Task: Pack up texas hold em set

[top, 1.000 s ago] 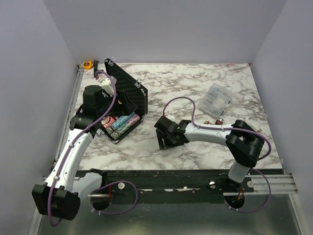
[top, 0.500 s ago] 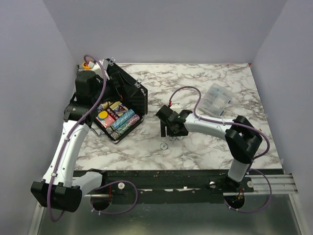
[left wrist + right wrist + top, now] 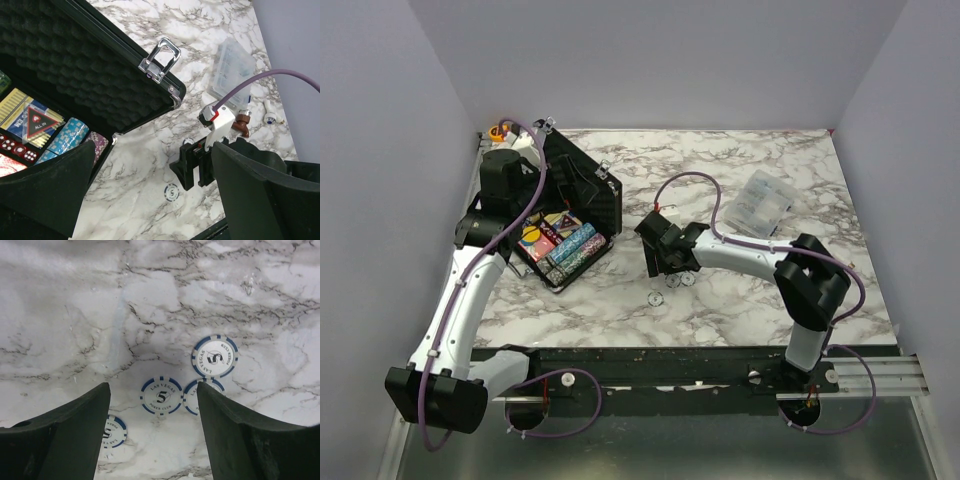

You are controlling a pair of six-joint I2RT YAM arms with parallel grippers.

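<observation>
Chips [image 3: 160,397] lie between wide-spread, empty jaws of the right gripper [image 3: 152,388].

Left arm [image 3: 460,300], right arm [image 3: 740,262] white-shelled, black joints [image 3: 810,290], purple cables [image 3: 692,176]; broad black fingers [image 3: 65,440], seemingly a red cable plug [image 3: 215,114]

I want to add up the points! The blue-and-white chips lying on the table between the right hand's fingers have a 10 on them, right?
Almost. The blue-and-white chips do lie on the table, framed by the fingers of the open right hand, but they read 5, not 10. The right wrist view shows it.
</observation>
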